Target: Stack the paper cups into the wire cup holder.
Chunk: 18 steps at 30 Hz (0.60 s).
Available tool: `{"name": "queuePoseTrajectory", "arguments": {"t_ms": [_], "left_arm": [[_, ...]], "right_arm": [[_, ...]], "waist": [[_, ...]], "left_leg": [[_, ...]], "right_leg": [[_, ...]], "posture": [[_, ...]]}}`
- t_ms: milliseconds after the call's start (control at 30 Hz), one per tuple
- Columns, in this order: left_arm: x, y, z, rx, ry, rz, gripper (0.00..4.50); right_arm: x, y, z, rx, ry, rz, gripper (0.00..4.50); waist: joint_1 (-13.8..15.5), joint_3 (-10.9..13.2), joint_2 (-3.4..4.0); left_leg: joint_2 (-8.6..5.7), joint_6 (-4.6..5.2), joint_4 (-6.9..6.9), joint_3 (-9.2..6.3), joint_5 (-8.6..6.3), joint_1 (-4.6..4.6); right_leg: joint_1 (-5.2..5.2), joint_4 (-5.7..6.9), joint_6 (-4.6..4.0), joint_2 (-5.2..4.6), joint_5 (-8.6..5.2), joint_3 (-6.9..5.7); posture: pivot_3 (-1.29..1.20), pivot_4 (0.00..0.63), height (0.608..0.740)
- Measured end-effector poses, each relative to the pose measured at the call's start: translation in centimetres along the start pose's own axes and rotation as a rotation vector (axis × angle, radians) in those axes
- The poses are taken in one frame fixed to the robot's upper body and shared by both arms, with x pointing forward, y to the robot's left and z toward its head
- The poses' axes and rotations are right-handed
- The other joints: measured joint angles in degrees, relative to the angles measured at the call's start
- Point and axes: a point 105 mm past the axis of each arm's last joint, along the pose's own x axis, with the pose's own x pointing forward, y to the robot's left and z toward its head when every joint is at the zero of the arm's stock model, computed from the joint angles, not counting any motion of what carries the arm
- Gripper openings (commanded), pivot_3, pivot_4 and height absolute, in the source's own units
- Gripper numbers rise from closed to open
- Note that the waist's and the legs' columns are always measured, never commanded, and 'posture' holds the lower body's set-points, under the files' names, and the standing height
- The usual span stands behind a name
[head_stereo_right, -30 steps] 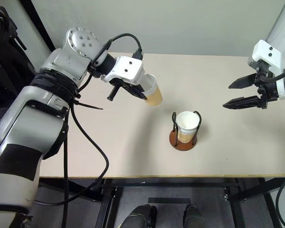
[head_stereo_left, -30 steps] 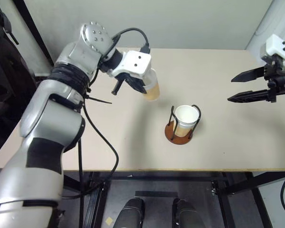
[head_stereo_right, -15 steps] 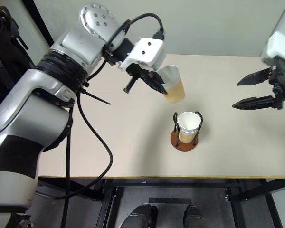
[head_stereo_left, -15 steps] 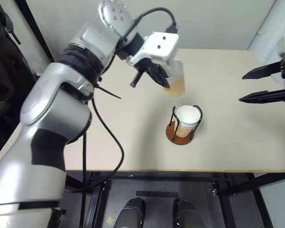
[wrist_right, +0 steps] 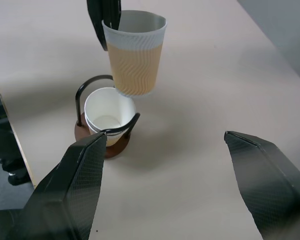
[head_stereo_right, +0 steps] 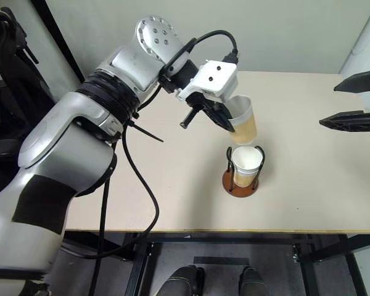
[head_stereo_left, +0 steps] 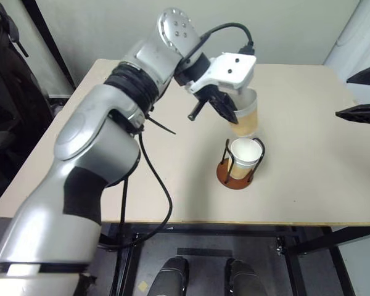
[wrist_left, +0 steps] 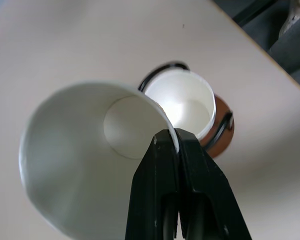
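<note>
Bare beige table (head_stereo_left: pixel 308 185), wire cup holder (head_stereo_left: pixel 237 171) with white-rimmed paper cups (head_stereo_left: pixel 243 154) nested inside, left gripper (head_stereo_left: pixel 229 115) pinching a tan cup (head_stereo_left: pixel 246 120) by its rim above it, right gripper (head_stereo_right: pixel 351 98) spread wide, empty

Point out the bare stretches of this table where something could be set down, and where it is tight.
Bare table runs from the wire cup holder to the edge under the left arm, and along the near edge. More free top lies between the holder and the open right tool. It is tight at the holder: the left tool pinches a paper cup just above the stacked cups.
</note>
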Motion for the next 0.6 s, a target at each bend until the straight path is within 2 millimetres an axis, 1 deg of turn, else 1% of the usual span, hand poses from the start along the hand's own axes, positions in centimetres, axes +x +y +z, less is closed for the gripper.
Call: {"name": "queuePoseTrajectory", "arguments": {"t_ms": [67, 100, 267, 500, 600], "left_arm": [[0.3, 0.0, 0.3, 0.002, -0.013, -0.006, 0.04], [0.4, 0.0, 0.3, 0.004, -0.016, -0.009, 0.04], [0.9, -0.2, 0.3, 0.011, -0.007, -0.038, 0.04], [1.3, -0.5, 0.6, 0.023, -0.013, -0.062, 0.04], [1.5, -0.5, 0.6, 0.031, -0.011, -0.067, 0.04]], "right_arm": [[0.0, 0.2, -0.3, 0.013, 0.004, -0.004, 3.91], [0.0, 0.2, -0.4, 0.017, 0.003, -0.007, 3.91], [-0.1, 0.4, -0.5, 0.026, -0.006, -0.023, 3.91], [0.0, 0.5, -0.7, 0.037, -0.003, -0.025, 3.91], [0.0, 0.6, -0.6, 0.036, -0.006, -0.024, 3.91]], "waist": [[0.01, 0.00, -0.01], [0.06, 0.00, 0.00], [0.12, 0.00, -0.01], [0.24, 0.00, -0.01], [0.27, 0.00, -0.01]], "left_leg": [[-0.02, -0.01, -0.03, 0.11, -0.01, 0.03], [0.01, -0.03, 0.01, 0.09, -0.01, 0.02], [-0.01, -0.07, 0.02, 0.13, -0.02, 0.03], [-0.05, -0.04, 0.07, 0.16, -0.04, 0.03], [-0.07, -0.03, 0.08, 0.17, -0.04, 0.03]], "right_leg": [[-0.01, 0.00, 0.02, 0.08, 0.00, -0.11], [0.00, -0.01, 0.05, -0.01, -0.02, 0.04], [0.01, -0.02, 0.10, 0.00, -0.04, 0.01], [0.06, -0.03, 0.24, -0.06, -0.06, -0.01], [0.07, -0.03, 0.51, -0.08, -0.16, -0.04]], "posture": [[0.00, 0.150, 0.740], [0.00, 0.150, 0.740], [0.00, 0.150, 0.740], [0.00, 0.150, 0.740], [0.00, 0.150, 0.740]]}}
